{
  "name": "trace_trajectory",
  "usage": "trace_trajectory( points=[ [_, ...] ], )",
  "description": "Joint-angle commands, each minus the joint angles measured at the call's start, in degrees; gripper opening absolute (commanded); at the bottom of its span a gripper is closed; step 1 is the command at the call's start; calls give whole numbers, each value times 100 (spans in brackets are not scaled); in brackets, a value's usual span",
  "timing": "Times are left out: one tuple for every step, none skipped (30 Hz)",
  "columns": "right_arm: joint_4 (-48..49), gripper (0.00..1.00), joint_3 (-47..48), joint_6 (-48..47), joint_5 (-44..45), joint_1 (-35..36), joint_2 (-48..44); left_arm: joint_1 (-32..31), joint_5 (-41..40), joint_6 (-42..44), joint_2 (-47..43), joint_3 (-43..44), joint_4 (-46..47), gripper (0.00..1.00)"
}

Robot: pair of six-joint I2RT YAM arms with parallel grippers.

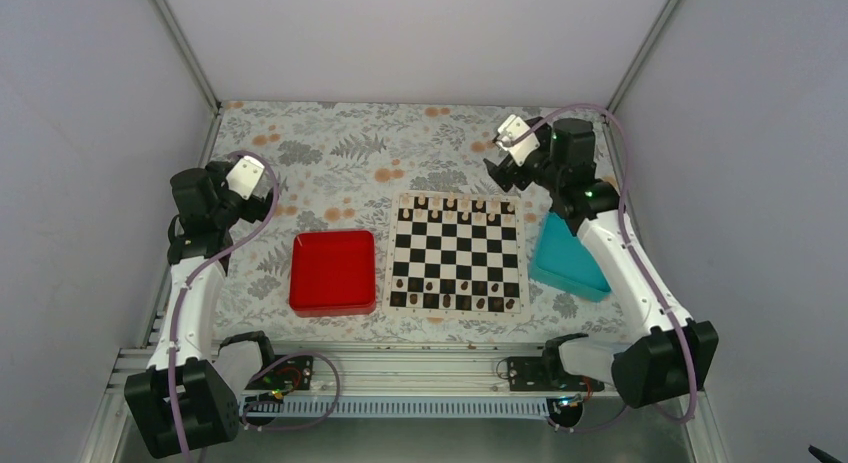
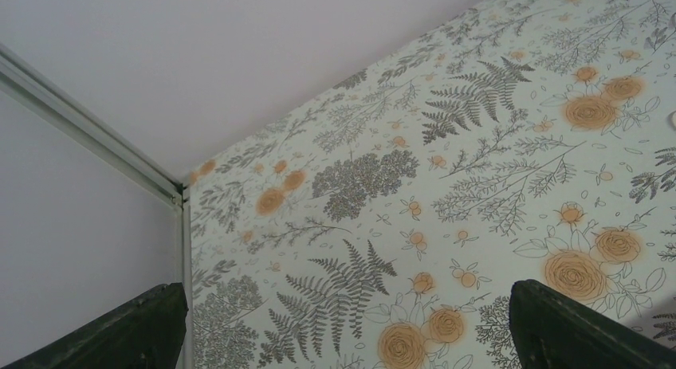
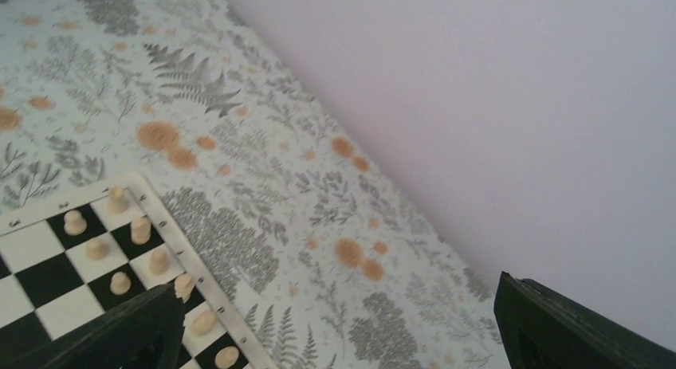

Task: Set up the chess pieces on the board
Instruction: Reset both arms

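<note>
Overall: I see both arms raised off the desk (image 1: 330, 143), one to each side of the board (image 1: 457, 251).
Left hand (image 2: 343, 329): jaws wide, nothing between the fingers. It hangs over the left side of the desk, beyond and to the left of the red tray (image 1: 333, 272). Its camera looks at the flowered desk top and the far left corner.
Right hand (image 3: 339, 329): jaws wide too, holding nothing. It hangs above the desk just past the board's far right corner and touches no piece.
Board: flat on the desk, about the middle, between the red tray on its left and the teal tray (image 1: 567, 258) on its right. A narrow strip of desk shows between it and the red tray.
Teal tray: just beside the board's right edge, with the right arm crossing over part of it.
Dark pieces (image 1: 455, 293): on the board, in the two rows nearest the arm bases. They look upright to me, but from above they are too small to be sure of that or to count.
Pale pieces (image 3: 140, 229): on the board's far two rows. The right wrist view shows those near the far right corner standing in two lines.
</note>
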Motion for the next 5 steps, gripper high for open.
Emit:
trace_trajectory(
  points=[
    [520,100,-105,258,93,33,-211,-14,82,-19,-27,52,-1,100],
    [503,100,-100,248,86,35,-191,-15,80,-23,-68,31,11,100],
    [436,100,-63,206,60,36,-158,-14,77,-24,-99,-1,28,100],
    [406,100,-53,186,66,32,-147,-16,78,-26,-111,-3,29,100],
    [439,100,-82,194,73,31,-166,-15,90,-24,-106,-10,17,100]
  ],
)
